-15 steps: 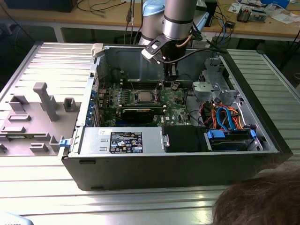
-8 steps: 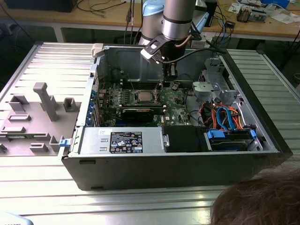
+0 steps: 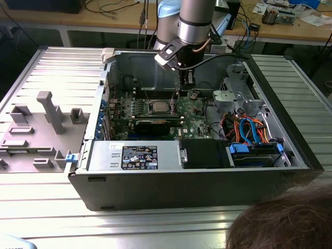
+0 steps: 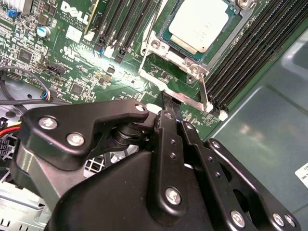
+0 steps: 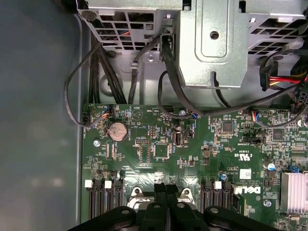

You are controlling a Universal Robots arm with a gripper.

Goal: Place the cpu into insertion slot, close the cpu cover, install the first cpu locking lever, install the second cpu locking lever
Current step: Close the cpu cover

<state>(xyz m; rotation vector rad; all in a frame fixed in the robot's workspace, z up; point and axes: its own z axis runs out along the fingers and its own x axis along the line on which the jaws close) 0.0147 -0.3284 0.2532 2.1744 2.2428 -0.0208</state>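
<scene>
- Exterior view: a grey robot arm (image 3: pixel 194 15) reaches down into an open black computer case (image 3: pixel 181 189) lying on a ribbed metal table (image 3: pixel 52 218)
- Its black two-fingered gripper (image 3: pixel 182 83) hangs low over the green motherboard (image 3: pixel 194 111), just beside the socket
- In the second wrist view the small square silver-topped cpu (image 4: pixel 202 24) lies flat in the socket, between rows of long black memory slots (image 4: pixel 120 24)
- The thin silver frame-shaped cpu cover (image 4: pixel 204 91) stands tilted up off the socket on the side nearest the gripper (image 4: pixel 167 103), with green board showing through its square opening
- The fingertips sit right at the cover's raised free edge; I cannot tell whether they touch it
- In both wrist views the two fingers are pressed together, with nothing visible between them
- In the first wrist view a round silver coin battery (image 5: pixel 116 130) and black cables (image 5: pixel 101 67) lie beyond the gripper (image 5: pixel 166 190)
</scene>
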